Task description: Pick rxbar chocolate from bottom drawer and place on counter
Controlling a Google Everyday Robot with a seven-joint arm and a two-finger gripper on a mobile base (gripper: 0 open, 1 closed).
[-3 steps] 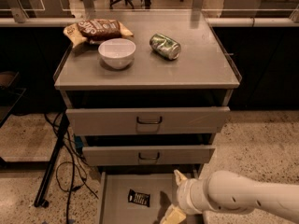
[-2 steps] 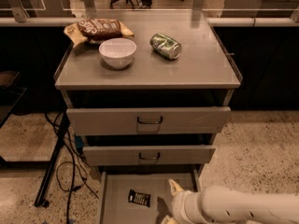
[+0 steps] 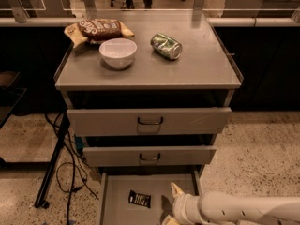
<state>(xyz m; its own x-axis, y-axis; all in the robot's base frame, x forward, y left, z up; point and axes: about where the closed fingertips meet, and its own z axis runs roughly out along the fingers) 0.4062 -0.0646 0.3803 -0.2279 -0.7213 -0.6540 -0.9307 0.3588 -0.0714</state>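
Observation:
The rxbar chocolate (image 3: 139, 198), a small black wrapper with white lettering, lies flat on the floor of the bottom drawer (image 3: 115, 212), which is pulled out. My gripper (image 3: 171, 205) is inside the drawer just right of the bar and apart from it. It is open and empty, with one pale finger (image 3: 176, 190) pointing up and the other at the frame's bottom edge. The white arm comes in from the lower right. The counter (image 3: 201, 67) is the grey top of the cabinet.
On the counter stand a white bowl (image 3: 118, 52), a brown chip bag (image 3: 98, 29) and a green can (image 3: 166, 46) lying on its side. Two upper drawers with loop handles (image 3: 150, 121) are partly pulled out above the gripper. Cables and a stand leg (image 3: 54, 163) lie on the floor at left.
The arm and gripper have moved left and lower in the view, closer to the bar in the bottom drawer. The bar has not moved.

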